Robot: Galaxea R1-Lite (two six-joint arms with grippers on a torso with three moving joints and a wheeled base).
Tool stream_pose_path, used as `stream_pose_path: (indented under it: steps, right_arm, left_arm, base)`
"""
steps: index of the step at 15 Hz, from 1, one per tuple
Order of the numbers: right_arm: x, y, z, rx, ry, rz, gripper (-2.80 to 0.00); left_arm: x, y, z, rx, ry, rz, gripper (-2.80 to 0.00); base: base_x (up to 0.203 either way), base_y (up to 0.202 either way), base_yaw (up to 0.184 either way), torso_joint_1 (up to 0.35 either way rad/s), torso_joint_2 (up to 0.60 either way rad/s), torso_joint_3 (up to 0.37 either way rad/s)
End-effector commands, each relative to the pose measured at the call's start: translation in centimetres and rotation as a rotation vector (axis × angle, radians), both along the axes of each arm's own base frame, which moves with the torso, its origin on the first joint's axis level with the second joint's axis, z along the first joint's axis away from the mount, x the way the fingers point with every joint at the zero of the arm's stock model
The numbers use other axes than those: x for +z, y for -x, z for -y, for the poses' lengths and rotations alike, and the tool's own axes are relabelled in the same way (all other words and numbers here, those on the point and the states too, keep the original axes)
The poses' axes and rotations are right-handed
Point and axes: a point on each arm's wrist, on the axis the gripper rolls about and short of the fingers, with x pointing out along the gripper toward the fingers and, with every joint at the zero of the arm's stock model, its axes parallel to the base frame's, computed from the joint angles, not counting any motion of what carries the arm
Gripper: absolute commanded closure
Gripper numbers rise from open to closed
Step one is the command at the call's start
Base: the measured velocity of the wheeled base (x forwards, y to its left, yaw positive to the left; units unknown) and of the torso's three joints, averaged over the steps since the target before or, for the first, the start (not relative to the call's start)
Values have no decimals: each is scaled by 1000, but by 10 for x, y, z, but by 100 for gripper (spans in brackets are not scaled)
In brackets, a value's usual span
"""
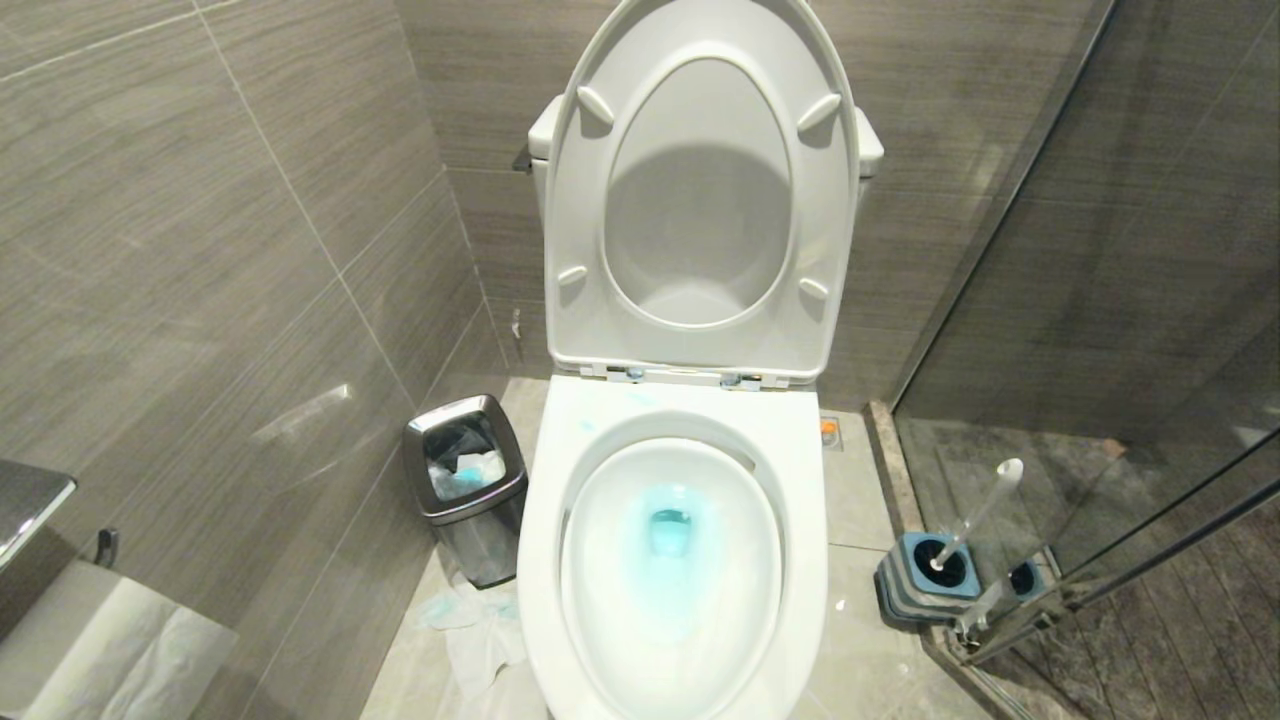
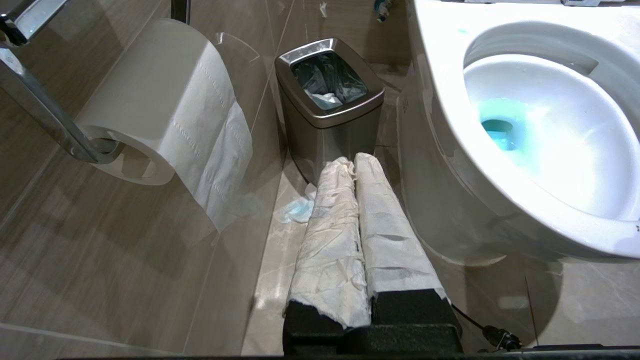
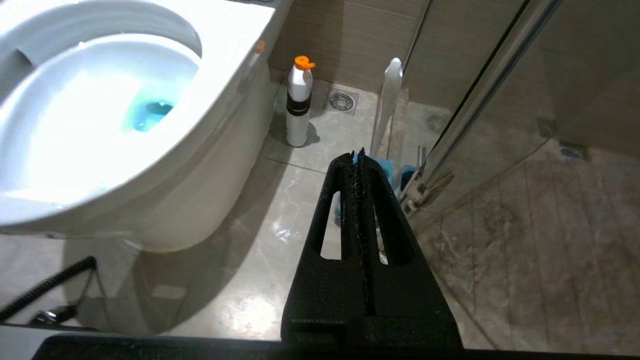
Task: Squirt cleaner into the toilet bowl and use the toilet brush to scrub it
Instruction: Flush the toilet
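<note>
The toilet bowl (image 1: 672, 560) already held aqua cleaner (image 1: 668, 530), so the toilet brush (image 1: 975, 520), standing in its striped holder (image 1: 925, 580) by the glass door, wanted the clenched, empty right gripper (image 3: 359, 155) to open around its handle, the left gripper (image 2: 352, 162) clenched and idle.

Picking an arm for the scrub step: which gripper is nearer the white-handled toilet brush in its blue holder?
Right. The right gripper points at the white-handled toilet brush just ahead. The left gripper is across the bowl, by the steel waste bin.
</note>
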Motion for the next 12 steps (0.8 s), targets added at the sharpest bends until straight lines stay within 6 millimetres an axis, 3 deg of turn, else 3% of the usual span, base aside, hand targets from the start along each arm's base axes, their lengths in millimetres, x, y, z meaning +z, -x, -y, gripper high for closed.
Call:
stream_pose_path:
  steps: [1,12]
  right_arm:
    - [0,0,0,-7,-61,-3,0]
    - [0,0,0,-20,-97,2,0]
  left_arm:
    - [0,0,0,0,0,-2,0]
    - [0,0,0,0,0,-2,0]
  base:
    - [0,0,0,0,0,0]
    - [0,0,0,0,0,0]
